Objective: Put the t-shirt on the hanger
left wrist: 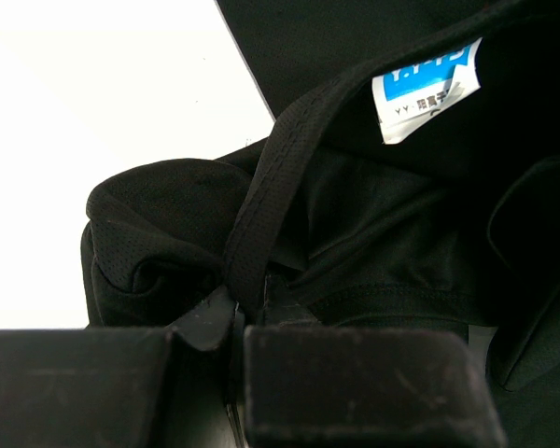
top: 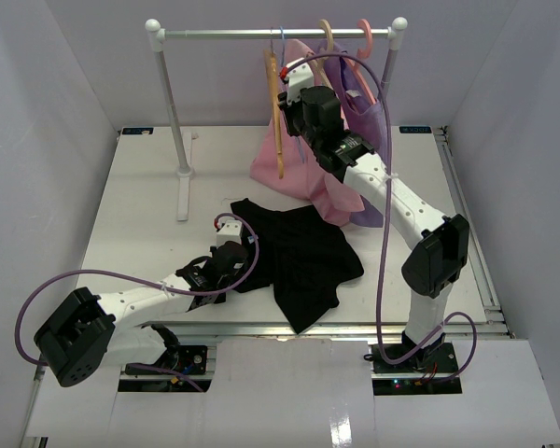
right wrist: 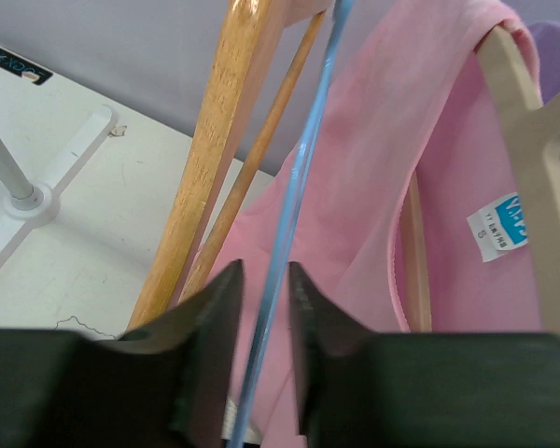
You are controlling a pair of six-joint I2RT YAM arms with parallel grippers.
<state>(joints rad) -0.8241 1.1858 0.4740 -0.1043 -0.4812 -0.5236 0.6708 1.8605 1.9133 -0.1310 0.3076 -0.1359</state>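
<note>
White table (top: 140,219), lilac walls (top: 65,84), crumpled t-shirt (top: 303,257)

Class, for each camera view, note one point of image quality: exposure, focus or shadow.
Top external: even light, only soft shadows. Left wrist: the table is blown out white, and the folds of the t-shirt are nearly lost in black. Right wrist: its own fingers are blurred, while the hanger and the pink garment are sharper.
</note>
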